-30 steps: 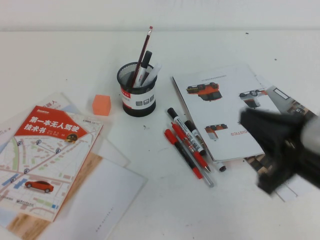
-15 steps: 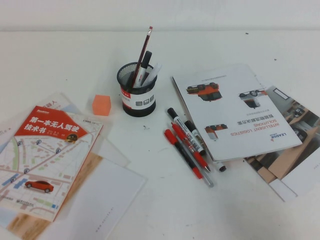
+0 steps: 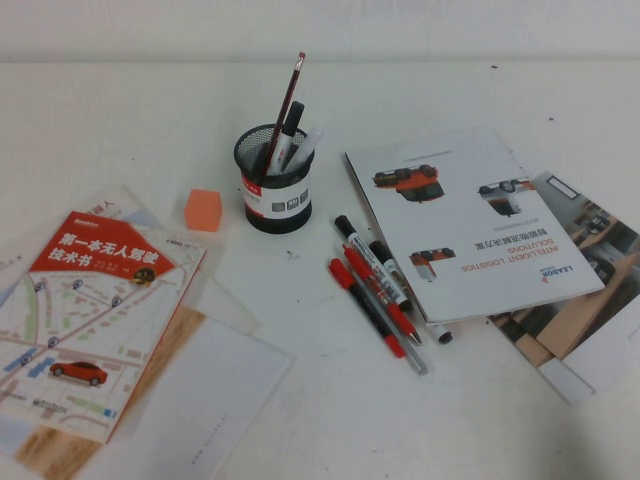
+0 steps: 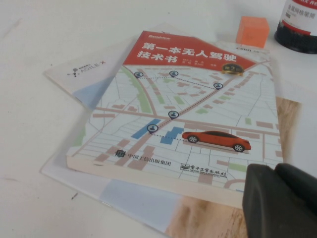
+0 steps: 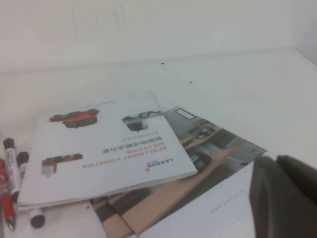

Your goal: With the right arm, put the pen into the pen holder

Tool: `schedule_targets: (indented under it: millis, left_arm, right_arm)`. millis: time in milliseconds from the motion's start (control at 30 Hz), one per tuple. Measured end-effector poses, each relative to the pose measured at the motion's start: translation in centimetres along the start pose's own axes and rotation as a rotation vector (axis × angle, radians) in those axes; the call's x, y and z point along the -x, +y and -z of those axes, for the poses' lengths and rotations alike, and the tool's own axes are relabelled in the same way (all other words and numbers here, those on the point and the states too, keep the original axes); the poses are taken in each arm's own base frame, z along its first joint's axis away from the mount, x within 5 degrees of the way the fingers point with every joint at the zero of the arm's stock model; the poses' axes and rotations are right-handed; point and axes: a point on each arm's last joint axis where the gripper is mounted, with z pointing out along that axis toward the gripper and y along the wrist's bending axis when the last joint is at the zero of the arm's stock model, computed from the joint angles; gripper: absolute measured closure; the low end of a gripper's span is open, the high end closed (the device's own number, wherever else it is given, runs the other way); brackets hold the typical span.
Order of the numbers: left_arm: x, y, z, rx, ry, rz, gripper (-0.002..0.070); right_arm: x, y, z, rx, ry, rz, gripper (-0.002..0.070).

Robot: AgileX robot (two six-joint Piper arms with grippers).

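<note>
Over brochure – right end effector (image 5: 285,198), grip unclear | left end effector (image 4: 280,201) – over map book

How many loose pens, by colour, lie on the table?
Red pens: 2
Black markers: 2
Clear pens: 1
Total: 5
Left gripper is near the map book, right gripper near the brochures.
</note>
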Motion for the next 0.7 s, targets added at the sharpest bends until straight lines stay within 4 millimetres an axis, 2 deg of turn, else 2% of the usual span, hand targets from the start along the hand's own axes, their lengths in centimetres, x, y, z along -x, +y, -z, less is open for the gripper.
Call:
schedule_targets:
  millis: [200, 367, 700]
  left_arm:
    - [0.0, 0.0, 0.0, 0.0, 0.0, 0.0, 0.0676]
    - [0.0, 0.0, 0.0, 0.0, 0.0, 0.0, 0.0676]
    - [0.0, 0.0, 0.0, 0.0, 0.0, 0.0, 0.0676]
  right_arm:
    - [-1.3, 0.0, -0.1, 0.012, 0.039, 0.04, 0.0696]
    - [-2.5, 0.2, 0.5, 0.045, 0.138, 0.061, 0.0696]
    - [-2.7, 0.0, 0.6, 0.003, 0.163, 0.072, 0.0696]
